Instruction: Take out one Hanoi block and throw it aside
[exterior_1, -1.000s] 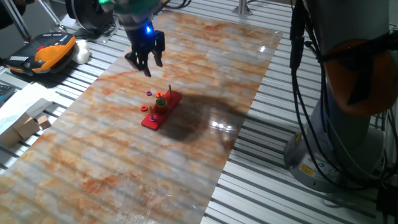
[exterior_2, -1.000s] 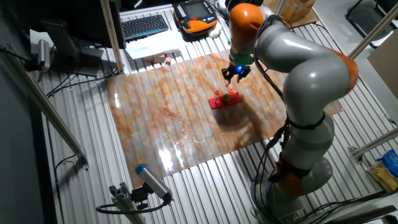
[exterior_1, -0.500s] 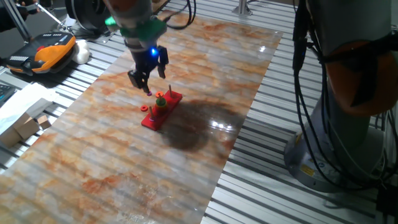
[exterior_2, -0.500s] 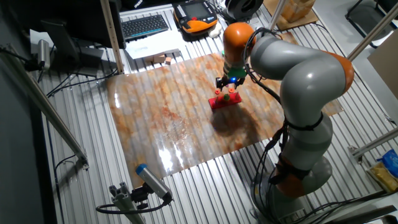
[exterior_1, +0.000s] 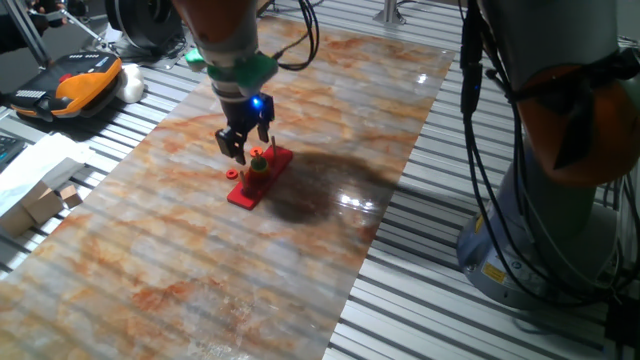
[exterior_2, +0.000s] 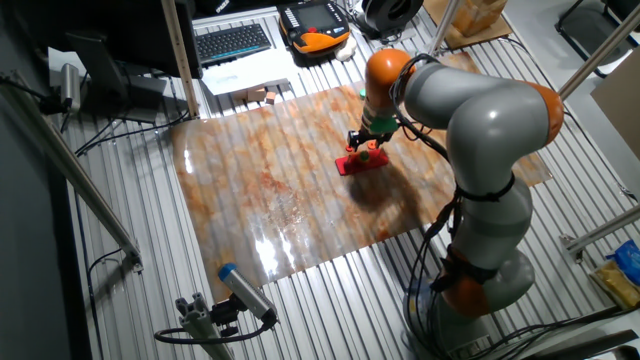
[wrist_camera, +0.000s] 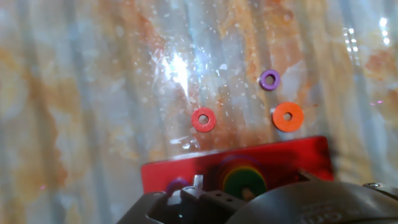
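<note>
Directly over the stack on the red peg board (exterior_1: 258, 176), the gripper (exterior_1: 243, 147) has come down from its higher, farther-back position of a second ago — it now hangs just above the pegs, fingers pointing at the rings. The jaws stand open, though the fixed views show the fingers only as a dark cluster, and the hand view shows only the hand's housing. They appear to hold nothing.

Just beneath the fingers sits the Hanoi block (wrist_camera: 242, 182), the bright-green ring, on its peg at the top of a coloured stack. Beyond the board's far edge, three loose rings lie on the marbled table (exterior_1: 330, 120): a red ring (wrist_camera: 203, 119), an orange ring (wrist_camera: 288, 116) and a purple ring (wrist_camera: 269, 79), all apart from one another.

The descent suggests the approach is nearly done — the grasp itself is not yet made, and the green ring still has to be lifted clear of its peg.
</note>
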